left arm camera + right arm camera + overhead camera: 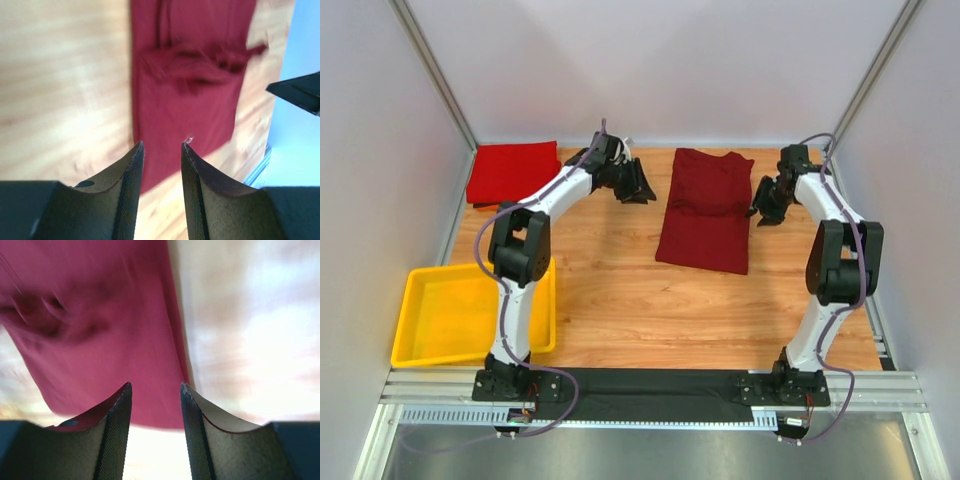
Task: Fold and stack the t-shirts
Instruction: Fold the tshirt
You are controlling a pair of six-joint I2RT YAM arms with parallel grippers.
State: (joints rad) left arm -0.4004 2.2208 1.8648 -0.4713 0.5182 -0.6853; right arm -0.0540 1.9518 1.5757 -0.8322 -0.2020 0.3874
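Note:
A dark maroon t-shirt point(705, 210) lies flat on the table at the middle back, folded lengthwise into a long strip, with wrinkles near its upper part. It also shows in the left wrist view point(190, 85) and the right wrist view point(100, 330). A brighter red t-shirt point(512, 172) lies folded at the back left. My left gripper point(638, 185) is open and empty, just left of the maroon shirt. My right gripper point(765, 205) is open and empty, just right of it. Neither touches the cloth.
A yellow plastic tray point(425, 320) stands at the front left beside the left arm's base. White walls close in the back and both sides. The wooden tabletop point(620, 310) ends at a black strip at the front.

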